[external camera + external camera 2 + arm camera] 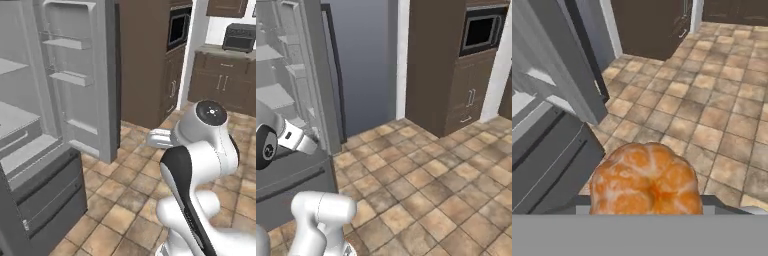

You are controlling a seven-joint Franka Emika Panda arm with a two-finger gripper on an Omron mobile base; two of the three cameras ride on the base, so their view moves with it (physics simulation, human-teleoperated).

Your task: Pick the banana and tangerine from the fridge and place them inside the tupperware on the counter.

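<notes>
The tangerine (646, 182), round, orange and segmented, sits large at the bottom of the hand view, and my gripper (646, 204) is shut on it with its fingertips hidden behind the fruit. It hangs over the tiled floor, just right of the fridge's lower drawers (547, 160). The grey fridge (30, 150) stands open at the left, its door (75, 75) with racks swung outward, and its edge (311, 100) is beside my arm. The banana and the tupperware are out of view.
A tall brown cabinet with a built-in oven (172, 55) (456, 65) stands beyond the fridge door. A dark toaster oven (239, 37) rests on the back counter at the far right. Brown tiled floor (431, 190) stretches to the right of the fridge.
</notes>
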